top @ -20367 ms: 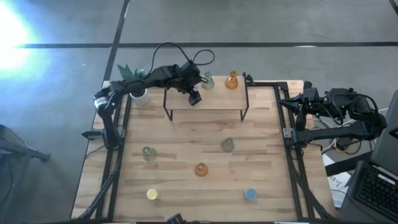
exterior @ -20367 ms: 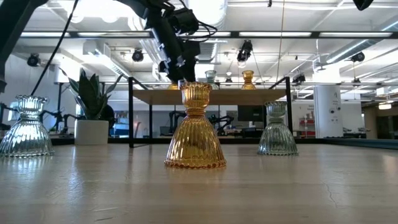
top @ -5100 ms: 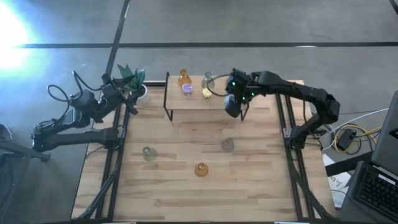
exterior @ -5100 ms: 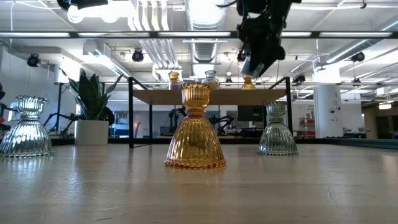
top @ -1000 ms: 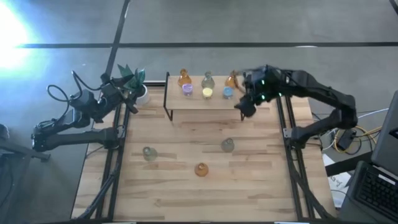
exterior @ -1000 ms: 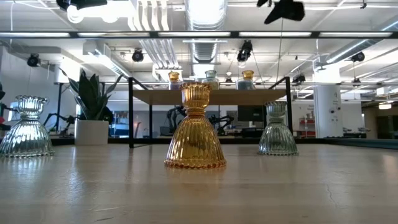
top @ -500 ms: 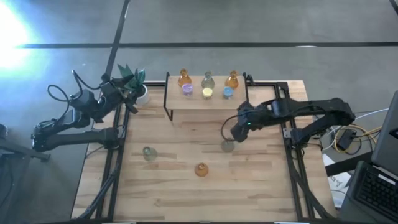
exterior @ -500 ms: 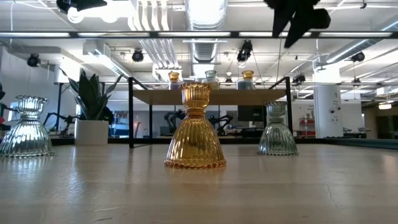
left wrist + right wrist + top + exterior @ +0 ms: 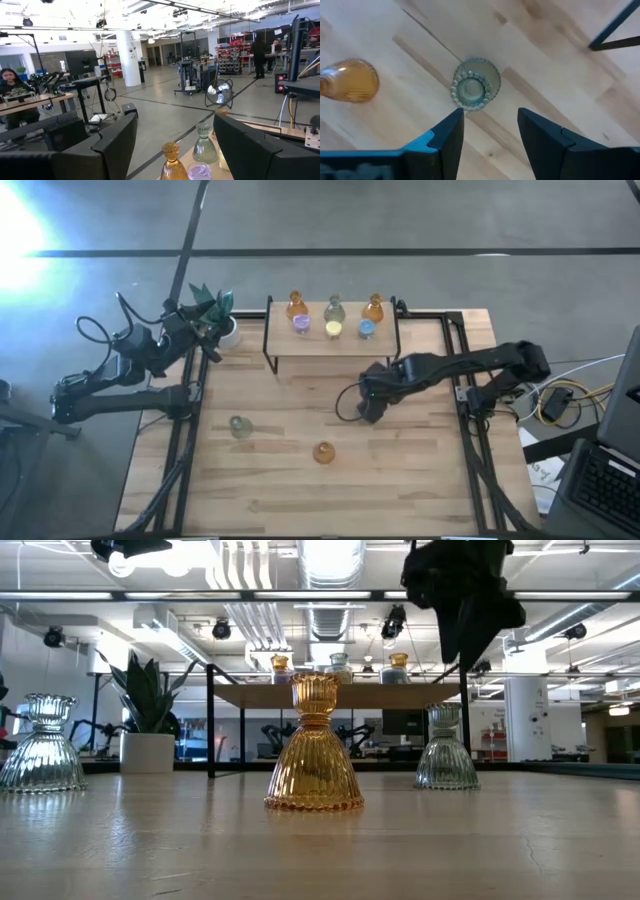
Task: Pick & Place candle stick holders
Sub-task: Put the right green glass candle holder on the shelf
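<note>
Six glass candle stick holders stand on the raised shelf (image 9: 332, 340) at the far side: amber (image 9: 295, 305), grey-green (image 9: 334, 308), amber (image 9: 373, 307), purple (image 9: 301, 324), yellow (image 9: 332, 329) and blue (image 9: 366, 328). On the table stand a grey-green holder (image 9: 239, 426), an amber one (image 9: 323, 452) and another grey-green one (image 9: 475, 90), each on its wide base. My right gripper (image 9: 487, 135) is open, points down and hangs above this last holder (image 9: 446, 748), which it hides in the high view. My left gripper (image 9: 172, 135) is open and waits beside the plant at the far left.
A potted green plant (image 9: 212, 308) in a white pot stands at the table's far left corner, next to my left gripper (image 9: 205, 332). The shelf's black legs (image 9: 268, 355) stand on the table's far part. Bare wood (image 9: 400, 480) lies at the near side.
My right gripper has left the shelf's right end. It has gone toward the table's near edge and a little left, and down, and now hangs over the grey-green holder in the middle of the table. The yellow and blue holders have gone from the table's near part to the shelf; the holders still on the table have stayed in place.
</note>
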Available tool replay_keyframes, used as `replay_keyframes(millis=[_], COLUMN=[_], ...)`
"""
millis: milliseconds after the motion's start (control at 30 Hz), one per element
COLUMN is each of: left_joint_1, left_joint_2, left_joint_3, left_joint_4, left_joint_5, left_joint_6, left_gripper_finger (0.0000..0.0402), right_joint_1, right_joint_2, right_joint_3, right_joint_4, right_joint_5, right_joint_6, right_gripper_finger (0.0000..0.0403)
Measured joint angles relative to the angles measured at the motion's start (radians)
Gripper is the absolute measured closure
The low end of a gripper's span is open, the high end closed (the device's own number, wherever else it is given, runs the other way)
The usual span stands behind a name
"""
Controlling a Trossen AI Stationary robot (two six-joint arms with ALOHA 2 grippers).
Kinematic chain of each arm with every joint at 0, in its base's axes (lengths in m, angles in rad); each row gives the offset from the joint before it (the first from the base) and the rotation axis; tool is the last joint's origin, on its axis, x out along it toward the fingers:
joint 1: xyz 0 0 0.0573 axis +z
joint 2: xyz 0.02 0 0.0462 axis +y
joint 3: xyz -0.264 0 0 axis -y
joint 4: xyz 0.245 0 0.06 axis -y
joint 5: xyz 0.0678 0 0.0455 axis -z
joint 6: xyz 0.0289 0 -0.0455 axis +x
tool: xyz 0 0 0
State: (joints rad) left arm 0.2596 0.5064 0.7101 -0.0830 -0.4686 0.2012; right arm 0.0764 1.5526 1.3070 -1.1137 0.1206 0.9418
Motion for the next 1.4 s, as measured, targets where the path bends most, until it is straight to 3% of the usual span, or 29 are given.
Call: replay_keyframes(millis=[633, 800, 933, 1067, 1200, 1400], left_joint_1=[0.0, 0.0, 0.0, 0.0, 0.0, 0.0], left_joint_2=[0.0, 0.0, 0.0, 0.0, 0.001, 0.001], left_joint_3=[0.0, 0.0, 0.0, 0.0, 0.0, 0.0], left_joint_4=[0.0, 0.0, 0.0, 0.0, 0.0, 0.001], left_joint_5=[0.0, 0.0, 0.0, -0.001, -0.004, -0.005], left_joint_6=[0.011, 0.012, 0.013, 0.015, 0.043, 0.05], left_gripper_finger=[0.0133, 0.0133, 0.0133, 0.0133, 0.0133, 0.0133], right_joint_1=[-0.014, 0.008, 0.14, 0.376, 0.545, 0.601], right_joint_2=[0.02, -0.027, -0.097, -0.115, -0.059, 0.063], right_joint_3=[-0.12, -0.118, -0.146, -0.238, -0.343, -0.411], right_joint_4=[0.168, 0.177, 0.189, 0.322, 0.444, 0.47], right_joint_5=[-0.051, -0.028, 0.108, 0.388, 0.675, 0.781], right_joint_6=[0.027, 0.059, 0.21, 0.393, 0.45, 0.579], right_gripper_finger=[0.0234, 0.0239, 0.0244, 0.0248, 0.0248, 0.0246])
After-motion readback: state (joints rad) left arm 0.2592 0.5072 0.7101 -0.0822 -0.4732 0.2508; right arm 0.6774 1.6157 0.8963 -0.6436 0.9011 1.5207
